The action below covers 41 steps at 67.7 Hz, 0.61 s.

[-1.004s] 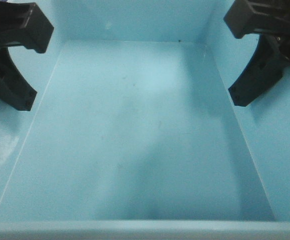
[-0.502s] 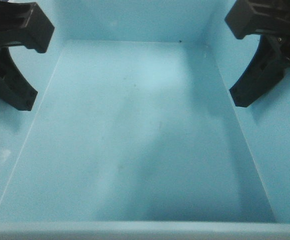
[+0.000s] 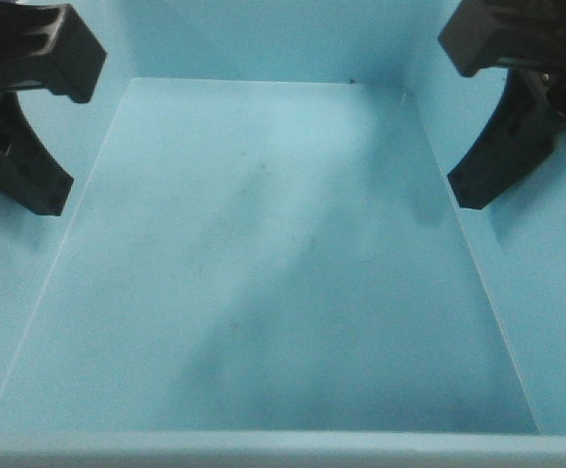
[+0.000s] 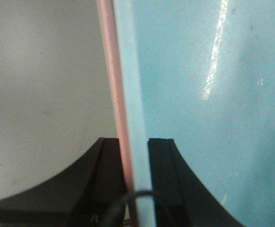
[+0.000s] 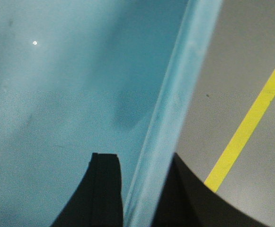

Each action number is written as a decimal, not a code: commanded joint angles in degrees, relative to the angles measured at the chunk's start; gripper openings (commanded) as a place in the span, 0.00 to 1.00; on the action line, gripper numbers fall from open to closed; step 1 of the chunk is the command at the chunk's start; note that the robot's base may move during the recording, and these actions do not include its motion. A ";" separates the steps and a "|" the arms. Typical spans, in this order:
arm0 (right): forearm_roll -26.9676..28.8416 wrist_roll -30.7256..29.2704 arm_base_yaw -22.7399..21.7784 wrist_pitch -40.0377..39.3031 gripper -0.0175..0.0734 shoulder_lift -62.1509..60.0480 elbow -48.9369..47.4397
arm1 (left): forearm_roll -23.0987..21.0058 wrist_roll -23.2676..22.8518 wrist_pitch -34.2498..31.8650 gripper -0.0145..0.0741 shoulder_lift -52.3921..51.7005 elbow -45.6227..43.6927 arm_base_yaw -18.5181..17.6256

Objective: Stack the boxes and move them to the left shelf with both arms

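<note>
In the right wrist view a smooth matt grey floor (image 5: 265,38) fills the right side. A straight yellow painted stripe (image 5: 248,127) crosses it on a slant, from the right edge down toward the lower middle. The left wrist view shows a plain pale grey surface (image 4: 42,85) (floor or wall, hard to tell) with a few faint marks.

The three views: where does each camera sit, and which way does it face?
Front-facing: between the arms, looking into the open light blue tub; left gripper and right gripper show at the top corners.
Left wrist: behind the left jaws, looking along the wall they clamp, blue inside, pink tub outside.
Right wrist: behind the right jaws, looking along the right wall, past it to floor and a yellow line.
Shared: all three show the blue tub's inside.
</note>
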 commanded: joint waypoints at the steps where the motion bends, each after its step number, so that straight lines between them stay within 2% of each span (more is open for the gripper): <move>1: -3.76 -1.70 -0.64 -4.09 0.23 -1.72 -1.86 | 4.76 1.54 -2.04 0.16 -1.93 -1.78 -0.57; 41: -3.76 -1.70 -0.64 -4.09 0.23 -1.72 -1.86 | 4.76 1.54 -2.04 0.16 -1.93 -1.78 -0.57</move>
